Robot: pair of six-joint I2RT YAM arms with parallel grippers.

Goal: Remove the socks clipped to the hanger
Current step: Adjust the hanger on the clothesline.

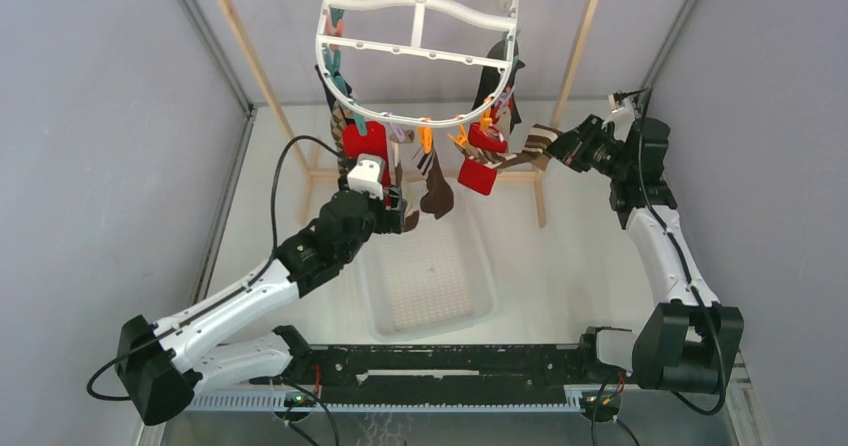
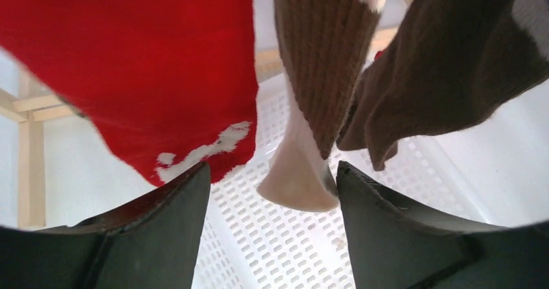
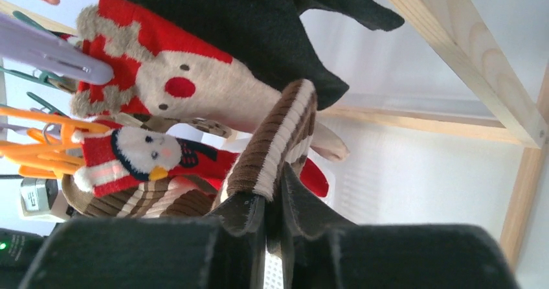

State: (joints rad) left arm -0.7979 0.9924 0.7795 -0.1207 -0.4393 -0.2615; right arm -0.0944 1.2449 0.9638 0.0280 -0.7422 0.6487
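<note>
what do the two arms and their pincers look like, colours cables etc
Both the left arm and the right arm have white tube links between chunky black joint housings, with thin black cables looping beside them. The left pincer has two dark, wedge-shaped fingers and a white block behind it. The right pincer has matching black fingers.

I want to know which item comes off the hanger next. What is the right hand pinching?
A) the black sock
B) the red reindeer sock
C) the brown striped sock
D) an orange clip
C: in the right wrist view, the right hand has its fingers closed on the ribbed edge of the brown striped sock, with nothing else between them.
</note>
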